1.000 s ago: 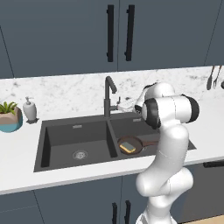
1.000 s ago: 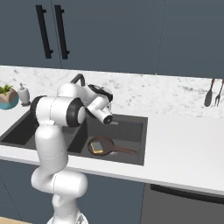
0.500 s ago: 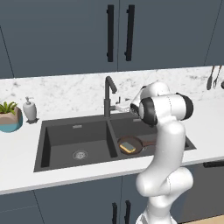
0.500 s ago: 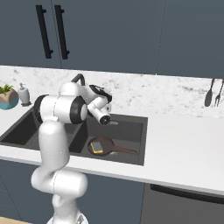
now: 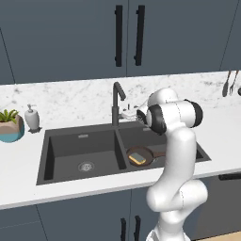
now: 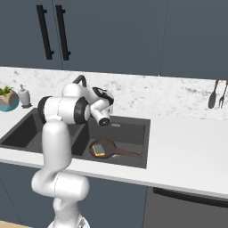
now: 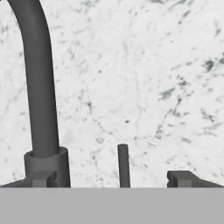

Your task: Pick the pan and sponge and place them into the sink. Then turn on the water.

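Note:
The dark brown pan (image 5: 141, 156) (image 6: 103, 148) lies in the right basin of the dark grey sink (image 5: 66, 153) (image 6: 130, 133), its thin handle pointing right. The yellow sponge (image 5: 138, 158) (image 6: 99, 149) rests inside the pan. My gripper (image 5: 128, 113) (image 7: 113, 179) is open, just right of the gooseneck faucet (image 5: 115, 101) (image 7: 40, 87) and facing the marble backsplash. In the hand view the faucet's small upright lever (image 7: 123, 164) stands between my fingertips (image 7: 181, 178), touching neither. No water runs from the spout.
A white soap pump bottle (image 5: 32, 117) and a potted plant (image 5: 10, 126) stand on the counter left of the sink. Utensils (image 5: 228, 84) (image 6: 213, 95) hang on the backsplash at the far right. Dark cabinets (image 5: 127, 35) hang above.
My hand has moved left along the back of the sink, closer to the faucet and its lever. The pan and sponge have not moved, and the jaws stay open.

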